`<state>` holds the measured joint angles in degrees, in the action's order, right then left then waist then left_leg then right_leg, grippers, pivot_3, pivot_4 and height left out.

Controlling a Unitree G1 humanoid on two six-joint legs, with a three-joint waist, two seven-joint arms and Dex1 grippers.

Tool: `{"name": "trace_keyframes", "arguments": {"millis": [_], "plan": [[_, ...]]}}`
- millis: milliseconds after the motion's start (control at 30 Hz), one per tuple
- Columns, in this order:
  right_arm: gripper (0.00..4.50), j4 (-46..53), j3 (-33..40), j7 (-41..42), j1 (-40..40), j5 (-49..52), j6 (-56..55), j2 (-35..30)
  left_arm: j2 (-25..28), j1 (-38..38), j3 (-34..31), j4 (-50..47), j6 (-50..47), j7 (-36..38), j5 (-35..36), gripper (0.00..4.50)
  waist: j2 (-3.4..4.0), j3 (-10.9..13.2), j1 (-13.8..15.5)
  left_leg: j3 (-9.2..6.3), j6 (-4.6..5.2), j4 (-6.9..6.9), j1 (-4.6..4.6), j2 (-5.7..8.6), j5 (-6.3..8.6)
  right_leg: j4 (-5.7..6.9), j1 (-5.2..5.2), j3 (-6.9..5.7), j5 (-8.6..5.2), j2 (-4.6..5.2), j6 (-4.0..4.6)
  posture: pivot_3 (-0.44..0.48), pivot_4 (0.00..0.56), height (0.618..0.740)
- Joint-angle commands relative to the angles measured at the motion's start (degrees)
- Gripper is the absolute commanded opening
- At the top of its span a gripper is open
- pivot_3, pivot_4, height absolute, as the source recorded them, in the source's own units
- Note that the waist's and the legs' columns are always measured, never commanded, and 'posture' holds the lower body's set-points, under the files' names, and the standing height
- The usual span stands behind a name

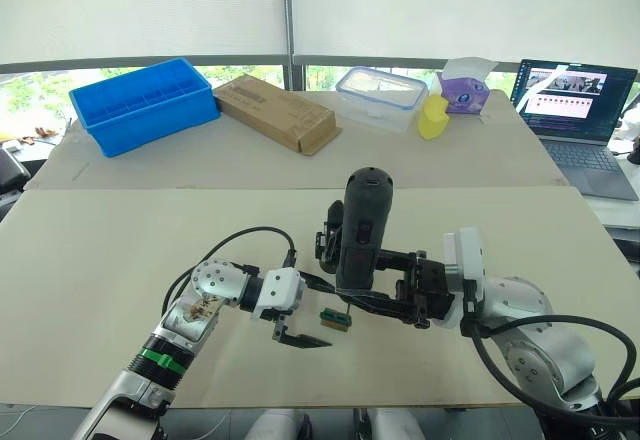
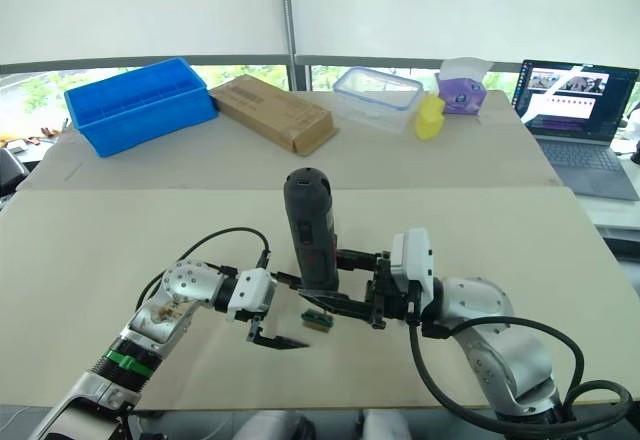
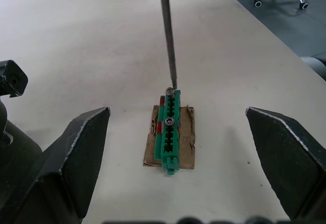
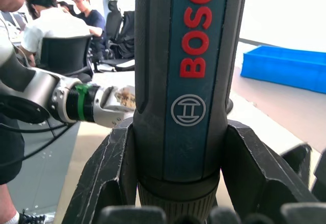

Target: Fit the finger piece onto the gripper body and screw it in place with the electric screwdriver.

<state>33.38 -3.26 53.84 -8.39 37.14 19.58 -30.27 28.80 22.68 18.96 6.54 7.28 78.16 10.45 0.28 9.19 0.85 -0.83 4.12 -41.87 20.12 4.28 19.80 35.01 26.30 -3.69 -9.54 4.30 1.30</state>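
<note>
My right gripper [image 1: 347, 285] is shut on the electric screwdriver [image 1: 364, 225], a dark cylinder with red lettering that it holds upright over the near middle of the table. In the left wrist view its thin metal bit [image 3: 168, 35] points down onto a screw at the far end of a small green-and-brown block [image 3: 169, 132]. To the left of that block my left gripper [image 1: 305, 338] hangs low with its fingers [image 3: 81, 142] spread wide open. A chunky black part [image 1: 328, 235], apparently the gripper body, shows just behind the screwdriver. The finger piece is visible.
Along the back of the table stand a blue bin [image 1: 145, 103], a cardboard box [image 1: 275, 112], a clear lidded container [image 1: 381, 97], a yellow object [image 1: 432, 117] and a purple tissue box [image 1: 464, 90]. An open laptop [image 1: 575, 105] sits at the far right.
</note>
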Motion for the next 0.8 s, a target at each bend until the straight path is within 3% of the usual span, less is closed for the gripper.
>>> {"name": "trace_keyframes", "arguments": {"millis": [33, 800], "plan": [[1.92, 2.96, 1.50, -0.20, -0.73, 2.05, -0.20, -0.61, 0.07, 0.69, 0.10, -1.64, 0.18, -0.04, 0.35, 4.50, 0.00, 0.00, -0.01, 0.00, 0.00, 0.00, 0.00, 0.00, 0.00, 0.00, 0.00, 0.00, 0.00, 0.00, 0.00, 0.000, 0.150, 0.740], [1.92, 3.40, 1.28, -2.98, -3.64, 3.30, 3.08, -0.71, -0.19, 0.70, 0.21, -1.57, 0.39, -0.22, 0.24, 4.50, -0.01, 0.00, 0.02, 0.00, 0.00, 0.00, 0.00, 0.00, 0.00, 0.00, 0.00, 0.00, 0.00, 0.00, 0.00, 0.000, 0.150, 0.740]]}}
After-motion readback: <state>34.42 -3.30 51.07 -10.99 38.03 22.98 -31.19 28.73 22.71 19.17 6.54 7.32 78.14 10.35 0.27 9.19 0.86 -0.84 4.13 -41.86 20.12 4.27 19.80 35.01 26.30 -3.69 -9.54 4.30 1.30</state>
